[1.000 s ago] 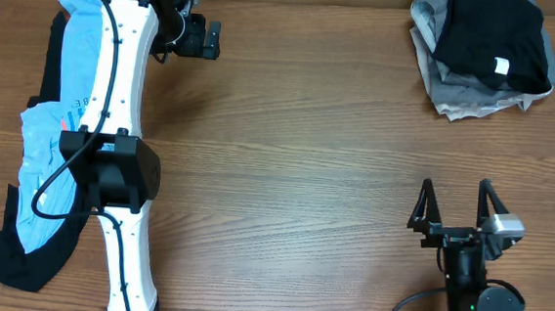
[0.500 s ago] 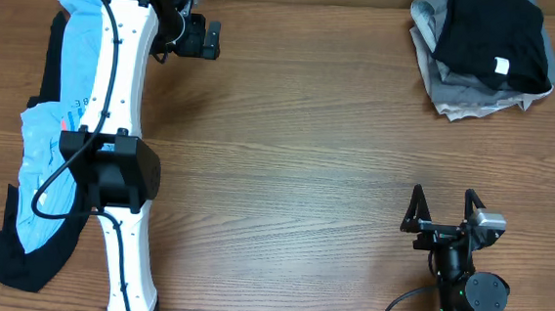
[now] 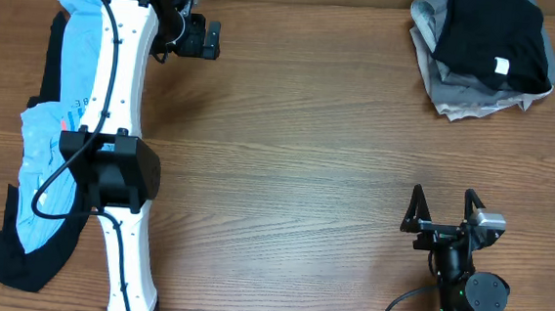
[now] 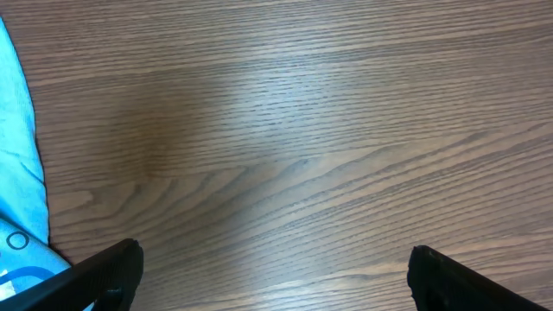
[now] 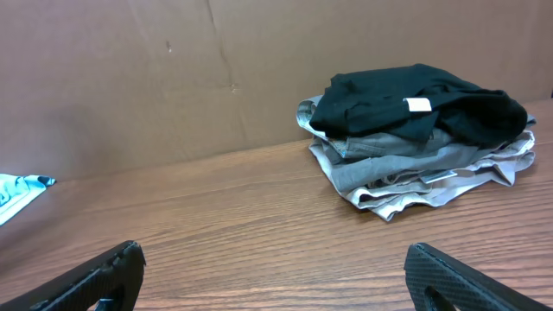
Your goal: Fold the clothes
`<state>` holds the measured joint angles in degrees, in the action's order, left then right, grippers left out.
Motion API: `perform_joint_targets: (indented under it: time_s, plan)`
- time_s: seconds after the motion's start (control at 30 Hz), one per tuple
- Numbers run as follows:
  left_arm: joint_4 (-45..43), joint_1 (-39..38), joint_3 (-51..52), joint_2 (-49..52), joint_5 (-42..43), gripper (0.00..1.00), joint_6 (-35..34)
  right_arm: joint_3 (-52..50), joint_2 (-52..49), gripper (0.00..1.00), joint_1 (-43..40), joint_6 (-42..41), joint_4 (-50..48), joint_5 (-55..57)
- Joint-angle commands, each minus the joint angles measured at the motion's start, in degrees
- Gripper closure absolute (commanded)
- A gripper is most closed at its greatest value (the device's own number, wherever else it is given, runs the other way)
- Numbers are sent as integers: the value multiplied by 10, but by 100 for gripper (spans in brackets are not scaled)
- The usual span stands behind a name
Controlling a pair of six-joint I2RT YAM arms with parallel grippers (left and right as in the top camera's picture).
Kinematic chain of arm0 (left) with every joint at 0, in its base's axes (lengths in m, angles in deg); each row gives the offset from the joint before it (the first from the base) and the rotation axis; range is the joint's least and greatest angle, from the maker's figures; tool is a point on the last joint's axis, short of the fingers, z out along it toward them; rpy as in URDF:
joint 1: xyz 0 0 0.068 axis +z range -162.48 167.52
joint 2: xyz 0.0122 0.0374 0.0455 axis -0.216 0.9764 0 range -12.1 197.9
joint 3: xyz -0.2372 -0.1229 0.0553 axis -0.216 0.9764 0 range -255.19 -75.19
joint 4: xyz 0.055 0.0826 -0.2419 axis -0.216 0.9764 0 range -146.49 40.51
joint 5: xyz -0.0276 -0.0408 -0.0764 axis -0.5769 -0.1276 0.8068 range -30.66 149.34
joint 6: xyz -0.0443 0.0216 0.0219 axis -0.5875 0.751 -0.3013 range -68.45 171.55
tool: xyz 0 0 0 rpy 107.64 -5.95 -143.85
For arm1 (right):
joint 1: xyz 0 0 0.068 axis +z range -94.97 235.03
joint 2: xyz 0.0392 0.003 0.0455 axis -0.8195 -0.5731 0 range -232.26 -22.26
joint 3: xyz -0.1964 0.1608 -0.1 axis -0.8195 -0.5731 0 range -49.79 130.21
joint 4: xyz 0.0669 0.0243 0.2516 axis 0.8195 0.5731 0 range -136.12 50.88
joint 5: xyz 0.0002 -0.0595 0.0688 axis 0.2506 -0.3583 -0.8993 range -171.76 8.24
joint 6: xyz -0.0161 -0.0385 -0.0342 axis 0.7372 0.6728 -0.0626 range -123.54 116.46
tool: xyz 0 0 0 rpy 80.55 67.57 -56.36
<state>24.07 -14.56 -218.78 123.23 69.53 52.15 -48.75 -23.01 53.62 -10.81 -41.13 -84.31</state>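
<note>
A stack of folded clothes (image 3: 485,54), black on top of grey, lies at the table's far right corner; it also shows in the right wrist view (image 5: 415,130). A light blue garment (image 3: 47,159) and a black one (image 3: 21,255) lie unfolded along the left edge under my left arm; the blue cloth shows at the left of the left wrist view (image 4: 17,199). My left gripper (image 3: 207,39) is open and empty over bare wood at the far left. My right gripper (image 3: 442,208) is open and empty near the front right, pointing toward the stack.
A brown cardboard wall (image 5: 173,78) stands behind the table's far edge. The wooden table (image 3: 307,158) is bare between the left pile and the right stack.
My right gripper has moved down, nearer the table. The left arm and the clothes have not moved.
</note>
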Motion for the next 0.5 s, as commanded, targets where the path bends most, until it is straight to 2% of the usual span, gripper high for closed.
perform_joint_targets:
  time_s: [0.0, 0.27, 0.47]
  plan:
    - [0, 6, 5, 0, -3, 0, 5, -6, 6, 0, -2, -2, -4, 5]
    - [0, 6, 5, -5, -6, 0, 5, -6, 6, 0, -2, -2, -4, 5]
    - [-1, -4, 30, -82, -5, 0, 5, -6, 6, 0, -2, -2, -4, 5]
